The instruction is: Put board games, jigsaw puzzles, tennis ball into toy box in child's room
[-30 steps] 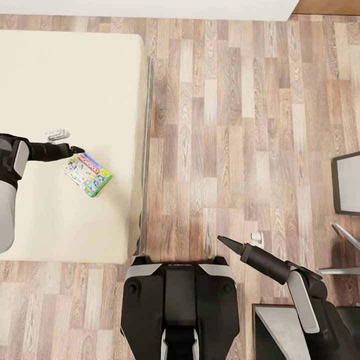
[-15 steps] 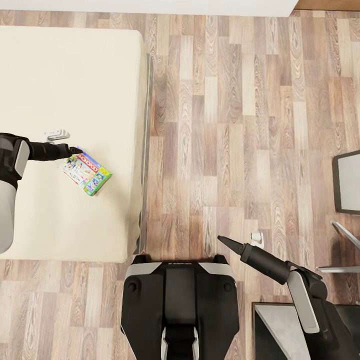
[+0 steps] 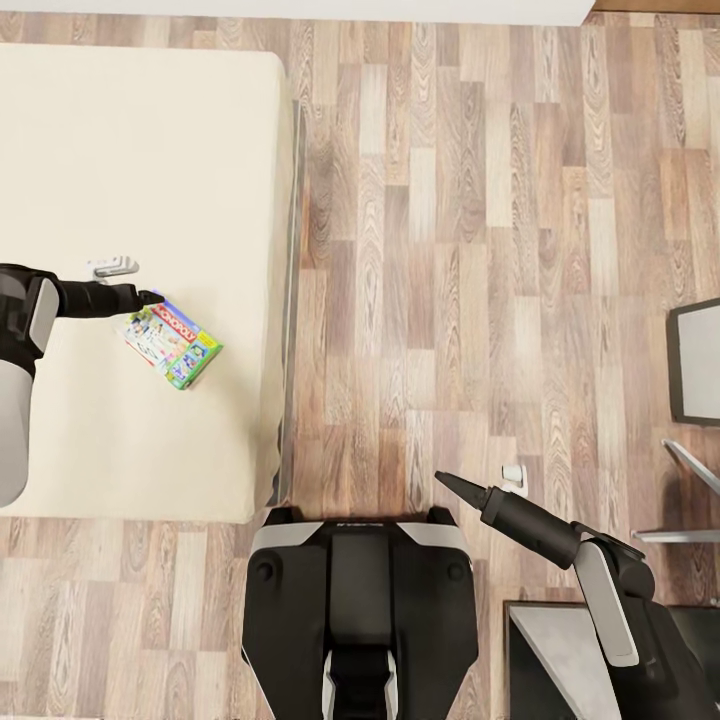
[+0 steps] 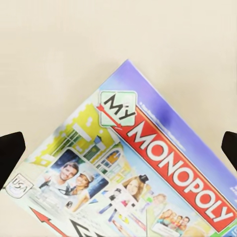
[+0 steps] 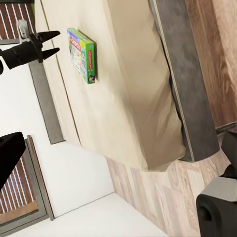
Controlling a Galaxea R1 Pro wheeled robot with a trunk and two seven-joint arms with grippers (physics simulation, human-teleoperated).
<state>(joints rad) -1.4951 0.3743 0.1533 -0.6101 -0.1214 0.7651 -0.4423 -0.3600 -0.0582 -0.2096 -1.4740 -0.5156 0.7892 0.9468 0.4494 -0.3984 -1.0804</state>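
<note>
A board game (image 3: 172, 342), a flat box printed "My Monopoly" in green, blue and red, lies flat on the beige bed (image 3: 120, 150) near its right edge. My left gripper (image 3: 152, 298) hovers at the box's far left corner, open. In the left wrist view the board game (image 4: 138, 168) sits between the two black fingertips (image 4: 11, 150), which stand wide apart and clear of it. The right wrist view shows the board game (image 5: 81, 54) with the left gripper (image 5: 52, 43) spread beside it. My right gripper (image 3: 442, 478) hangs open over the wood floor, holding nothing.
The bed's grey frame (image 3: 297, 250) borders the plank floor (image 3: 480, 250). Dark-framed grey furniture (image 3: 695, 365) stands at the right edge, with another grey panel (image 3: 560, 650) at the lower right. My base (image 3: 360, 600) is near the bed's corner. A white wall (image 3: 300, 6) runs behind.
The whole picture has slid up a few pixels, so the camera has moved. The left gripper stays at the box's corner, and the box and right arm keep their places.
</note>
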